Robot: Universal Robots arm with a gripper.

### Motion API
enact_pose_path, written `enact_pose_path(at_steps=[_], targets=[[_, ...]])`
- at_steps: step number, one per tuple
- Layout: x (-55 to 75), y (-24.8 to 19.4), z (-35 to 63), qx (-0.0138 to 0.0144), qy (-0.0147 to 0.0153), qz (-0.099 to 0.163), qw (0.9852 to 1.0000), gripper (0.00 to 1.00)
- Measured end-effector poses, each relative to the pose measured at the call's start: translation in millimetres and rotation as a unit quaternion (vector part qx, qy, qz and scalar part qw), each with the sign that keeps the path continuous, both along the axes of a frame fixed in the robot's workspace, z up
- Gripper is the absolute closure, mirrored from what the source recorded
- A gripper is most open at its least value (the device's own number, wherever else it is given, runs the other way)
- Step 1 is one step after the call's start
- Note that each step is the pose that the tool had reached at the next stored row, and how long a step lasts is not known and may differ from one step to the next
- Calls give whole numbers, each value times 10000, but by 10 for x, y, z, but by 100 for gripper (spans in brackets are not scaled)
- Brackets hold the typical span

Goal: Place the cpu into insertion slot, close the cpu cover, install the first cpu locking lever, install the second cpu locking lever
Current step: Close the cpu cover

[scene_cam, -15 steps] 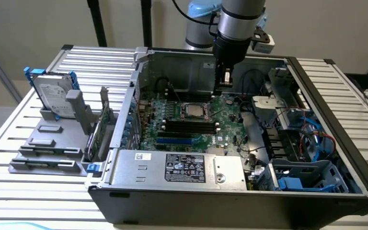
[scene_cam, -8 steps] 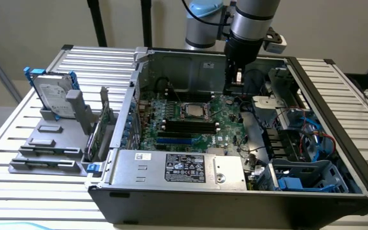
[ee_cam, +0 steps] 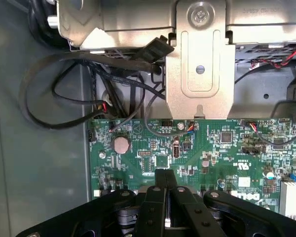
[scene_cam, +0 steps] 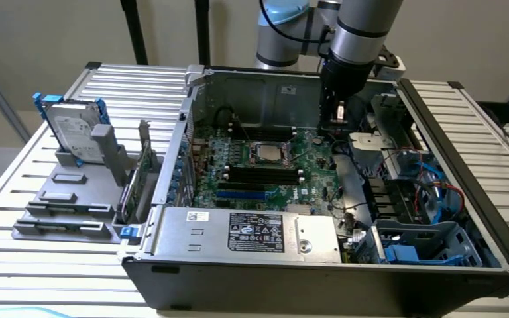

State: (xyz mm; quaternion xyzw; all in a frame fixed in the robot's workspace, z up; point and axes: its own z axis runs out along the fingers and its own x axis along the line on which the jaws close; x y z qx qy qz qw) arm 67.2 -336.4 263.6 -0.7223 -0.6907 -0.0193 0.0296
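Lettering is sparse and mostly too small to read. White letters [ee_cam: 247, 197] printed on the green circuit board [ee_cam: 207, 148] look like "DELL", but a black gripper link covers part of them. The white-and-black label [scene_cam: 256, 231] on the silver power supply box just beside the board carries print that cannot be made out. The same goes for the sticker on the silver hard drive [scene_cam: 71, 129], which stands well apart from the board on the slatted metal tabletop [scene_cam: 34, 265].

The square black insertion slot [scene_cam: 268, 152] sits near the middle of the board. A pale square shows inside its thin metal rim, though I cannot tell whether that is the chip or how the cover lies.

The black gripper [ee_cam: 166, 174] hangs over the board, apart from the slot toward the exterior view's right. Its jaws are pressed together with nothing visible between them. A round silver coin battery [ee_cam: 121, 144] sits on the board. A bent silver bracket [ee_cam: 200, 69] overlaps the board's edge, and black cables [ee_cam: 54, 89] loop beside it.
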Motion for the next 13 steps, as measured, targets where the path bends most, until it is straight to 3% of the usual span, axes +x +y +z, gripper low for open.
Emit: enact_pose_path(at_steps=[13], targets=[[-13,0,-229,0,7,11,10000,89]])
